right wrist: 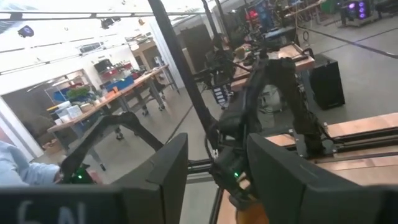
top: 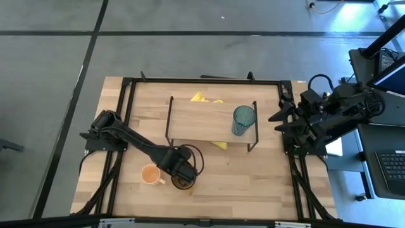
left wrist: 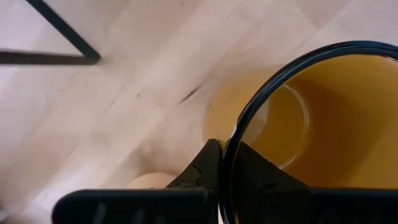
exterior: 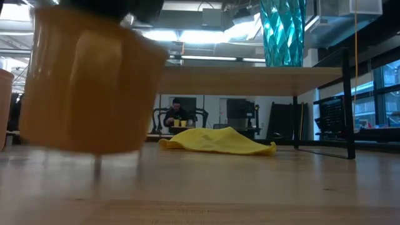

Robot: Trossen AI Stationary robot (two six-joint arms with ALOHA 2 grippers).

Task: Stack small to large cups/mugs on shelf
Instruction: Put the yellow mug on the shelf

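Note:
My left gripper [top: 180, 170] is shut on the amber-brown translucent mug [top: 184, 183] over the table's near middle; the mug fills the left of the low view [exterior: 87, 81]. The small orange mug [top: 150, 174] stands on the table just left of it. The teal ribbed tumbler [top: 243, 120] stands upright on the right end of the shelf [top: 202, 120]. My right gripper [right wrist: 217, 180] is open and empty, waiting at the table's right edge [top: 281, 120]. My left gripper holds the amber mug by its rim [left wrist: 235, 140], one finger [left wrist: 264, 171] inside the mug and one finger [left wrist: 202, 167] outside, the wall pinched between them. The fingers come from above, slanting down. The mug stays upright, its base [exterior: 94, 149] lifted clear of the table.
A yellow cloth [exterior: 219, 140] lies under the shelf, between its black wire legs [top: 253, 142]. The shelf's left and middle parts are bare. A black frame [top: 123, 126] runs along the table's edges. A person [exterior: 175, 114] sits in the room far behind.

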